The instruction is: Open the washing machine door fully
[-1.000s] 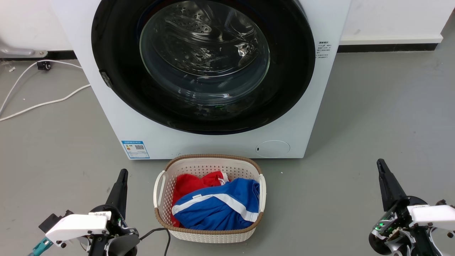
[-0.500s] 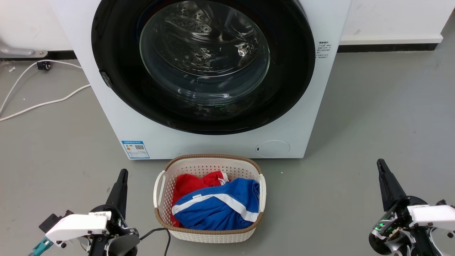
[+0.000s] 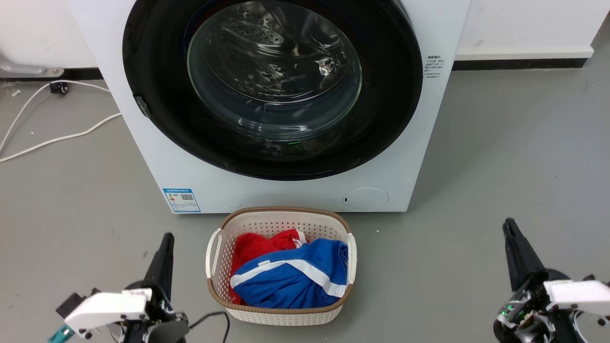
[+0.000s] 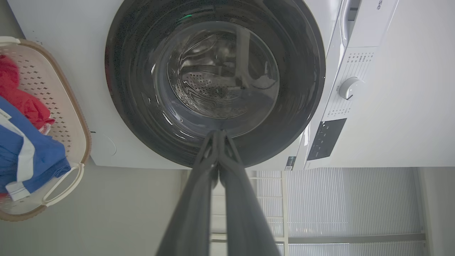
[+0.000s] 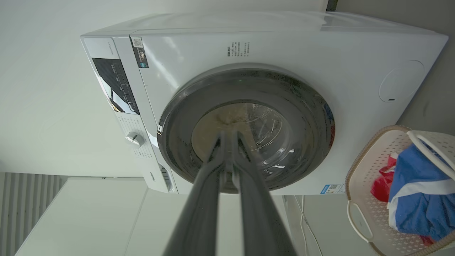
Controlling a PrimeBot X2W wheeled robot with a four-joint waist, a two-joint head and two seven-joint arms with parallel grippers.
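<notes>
Floor (image 3: 500,157): grey, smooth; everything stands on it.
Washer (image 3: 286,193): white front-loader, centre-top of head view, back near the white wall.
Washing machine door (image 3: 386,109): big round glossy black rim w/ bulging clear glass, nearly as wide as the washer front. Lies flat against the front, closed. Perforated steel drum seen thru the glass. Small latch piece on the rim's left edge in head view.
Basket (image 3: 286,210): white perforated plastic, brown woven rim, side handles. On the floor just in front of the washer, btw the two arms.
Blue garment (image 3: 295,281): blue w/ white stripe, on top in the basket, front & right.
Red garment (image 3: 252,247): under the blue one, shows at the back left of the basket.
Left gripper (image 3: 167,238): lower left of head view, left of the basket, well short of the washer. Fingers pressed together to one point, nothing btw them; in left wrist view the tip (image 4: 217,133) lines up w/ the door's rim.
Right gripper (image 3: 508,225): lower right, well apart from the basket & washer. Fingers clenched, grasping nothing; in right wrist view the tip (image 5: 229,135) points at the glass.
Cable (image 3: 52,139): white, loose on the floor left of the washer.
Round cap (image 3: 366,199): white, low right on the washer front.
Sticker (image 3: 181,200): blue label, low left on the front.
Knob (image 4: 350,88): white dial on the control strip, left wrist view.
</notes>
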